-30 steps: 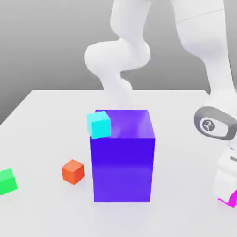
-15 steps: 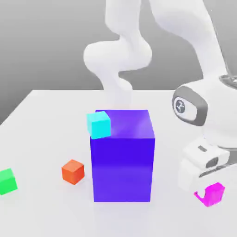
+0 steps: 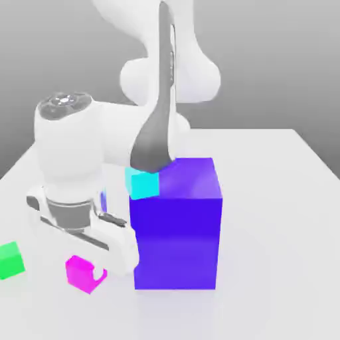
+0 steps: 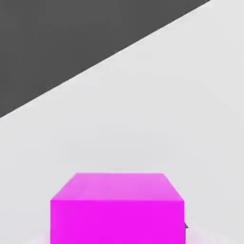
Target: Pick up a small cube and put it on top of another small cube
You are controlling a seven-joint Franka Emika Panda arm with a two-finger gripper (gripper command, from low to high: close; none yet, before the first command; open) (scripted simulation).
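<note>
**Pink cube held above the table beside the purple block**

The small cube (image 3: 85, 273) is a plain magenta-pink, flat-faced and sharp-edged, with no marking on any side. In the hand view the same cube (image 4: 117, 208) shows its top and one side as clean, evenly coloured faces. It sits at the tip of the gripper (image 3: 93, 271), which is clamped shut on it; one white finger (image 3: 123, 255) stands against the cube's side, and a notch in the pink outline marks where a fingertip overlaps it. The cube hangs clear of the white table (image 3: 279, 219).

Just beside the gripper, on the exterior view's right, rises the large purple block (image 3: 176, 226), far taller than the cube and close against the white finger. A cyan cube (image 3: 143, 183) sits at the block's upper corner above the gripper, partly behind the arm's dark grey link (image 3: 154, 136). A green cube (image 3: 10, 259) rests on the table near the gripper on the exterior view's left, apart from the pink cube. The arm's white wrist (image 3: 70, 153) looms directly over the gripper.
</note>
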